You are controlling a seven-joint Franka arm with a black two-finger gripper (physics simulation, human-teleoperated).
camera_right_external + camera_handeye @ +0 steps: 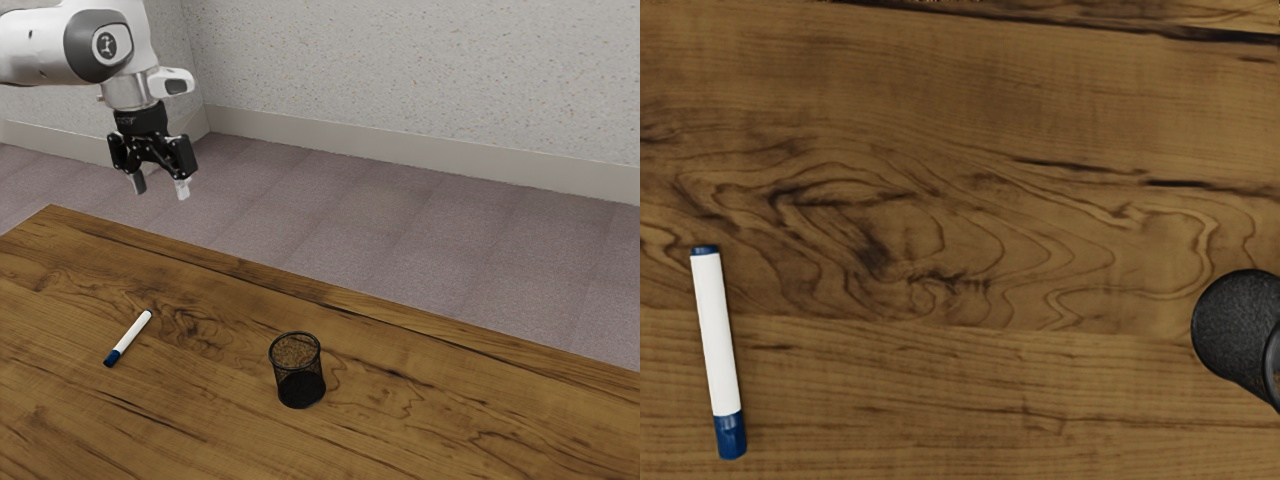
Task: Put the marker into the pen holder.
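Observation:
High above the table, my gripper (161, 188) hangs in the exterior view's upper left, its two fingers apart with nothing between them. A white marker (132, 335) with a blue cap lies flat on the wood, on the exterior view's left. The black mesh pen holder (299, 372) stands upright to the exterior view's right of the marker, apart from it. From the hand, the wrist view has the marker (718, 340) lying on the table and part of the pen holder (1237, 325) cut off by the frame's edge.
The wooden table (410, 400) has a wide gap of bare wood between marker and holder. Beyond its far edge are a carpeted floor (350, 225) and a speckled wall (420, 80).

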